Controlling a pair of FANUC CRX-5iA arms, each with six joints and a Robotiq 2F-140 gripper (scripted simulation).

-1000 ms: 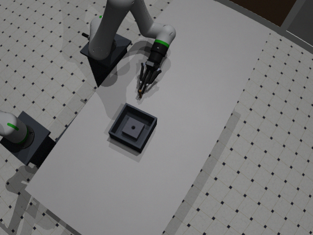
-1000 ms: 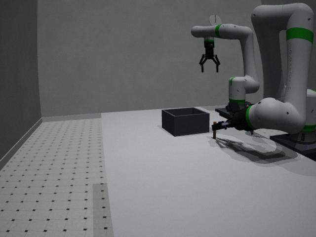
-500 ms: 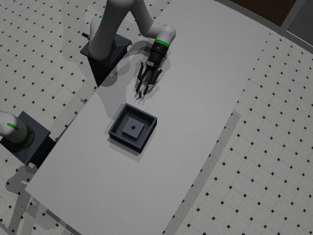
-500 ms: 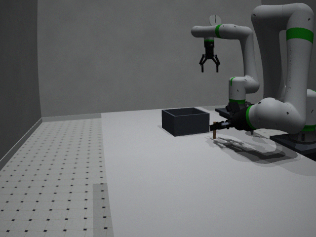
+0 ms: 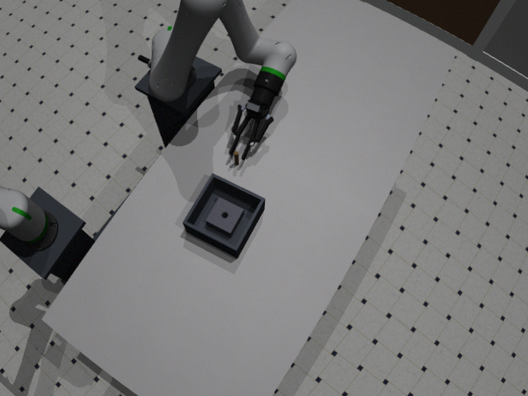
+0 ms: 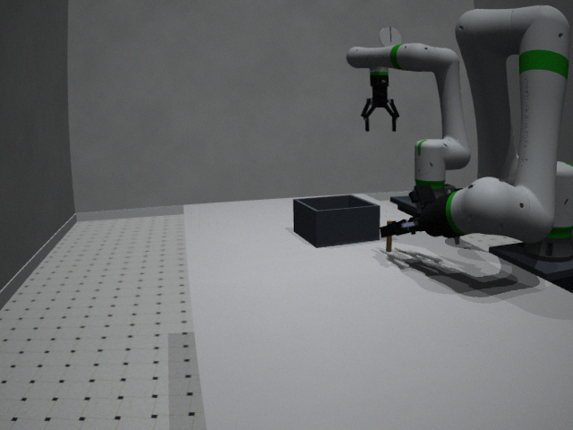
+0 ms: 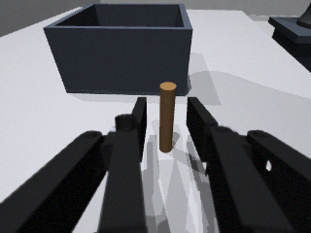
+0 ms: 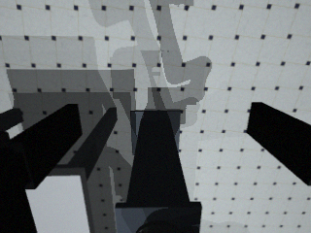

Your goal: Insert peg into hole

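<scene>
The left pincer (image 5: 237, 156) (image 6: 385, 230) (image 7: 166, 111) is partly spread, unloaded; the open box (image 5: 197, 236) (image 6: 347, 226) (image 7: 121, 60) is positioned beyond the upright peg (image 5: 236, 158) (image 6: 389, 243) (image 7: 166, 118).

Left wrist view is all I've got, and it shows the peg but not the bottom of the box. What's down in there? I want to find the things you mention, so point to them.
Observer: From the top view, a gray plate (image 5: 218, 223) with a round hole (image 5: 224, 214) sits inside the box (image 5: 250, 228) (image 6: 347, 227) (image 7: 121, 60).

Operator: Okay, and where's the right gripper? It's out of my picture.

Observer: In the exterior view, the right gripper (image 6: 380, 128) (image 8: 164, 118) hangs well above table height, fingers spread wide and pointing down.
</scene>
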